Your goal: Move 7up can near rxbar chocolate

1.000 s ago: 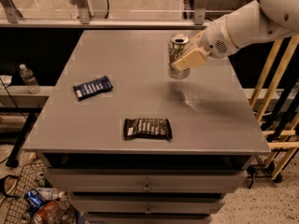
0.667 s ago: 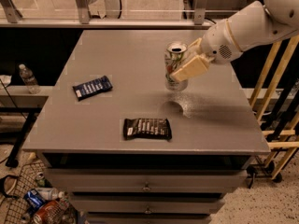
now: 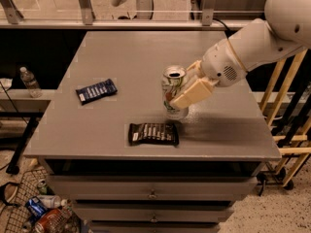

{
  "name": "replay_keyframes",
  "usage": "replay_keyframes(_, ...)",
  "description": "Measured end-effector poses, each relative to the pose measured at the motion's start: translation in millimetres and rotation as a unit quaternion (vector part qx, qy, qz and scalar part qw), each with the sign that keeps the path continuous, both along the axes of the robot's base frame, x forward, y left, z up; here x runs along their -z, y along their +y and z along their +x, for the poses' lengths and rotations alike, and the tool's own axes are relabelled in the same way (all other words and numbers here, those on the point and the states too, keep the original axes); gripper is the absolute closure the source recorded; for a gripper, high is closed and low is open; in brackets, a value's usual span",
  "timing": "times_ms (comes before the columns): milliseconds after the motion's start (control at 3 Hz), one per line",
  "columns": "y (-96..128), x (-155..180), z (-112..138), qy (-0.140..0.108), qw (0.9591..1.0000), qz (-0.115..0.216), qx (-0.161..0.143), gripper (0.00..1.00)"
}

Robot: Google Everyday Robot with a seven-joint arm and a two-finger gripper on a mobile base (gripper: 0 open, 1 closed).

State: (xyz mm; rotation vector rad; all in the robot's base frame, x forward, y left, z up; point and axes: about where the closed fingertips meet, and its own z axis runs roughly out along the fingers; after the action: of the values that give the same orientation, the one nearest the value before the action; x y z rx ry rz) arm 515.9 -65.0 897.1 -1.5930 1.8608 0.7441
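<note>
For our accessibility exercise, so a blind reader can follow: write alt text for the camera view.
A white robot arm's gripper grips the 7up can upright over a grey table, just behind the rxbar chocolate near the front edge. A dark blue wrapped bar lies apart to the left.

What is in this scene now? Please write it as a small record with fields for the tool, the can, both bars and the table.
tool: shut on the 7up can, over the table
7up can: upright, just behind the rxbar chocolate
rxbar chocolate: flat, near the table's front edge
blue bar: flat, on the left, apart from the others
table: grey top, drawers below
</note>
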Motion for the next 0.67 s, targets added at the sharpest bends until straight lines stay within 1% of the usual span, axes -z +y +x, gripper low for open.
replay_keyframes(333,6.6,7.9,-5.9,-0.004,1.0,-0.004,-0.008,1.0)
replay_keyframes(667,14.3,10.6,-4.0,-0.02,0.9995,-0.011,-0.021,1.0)
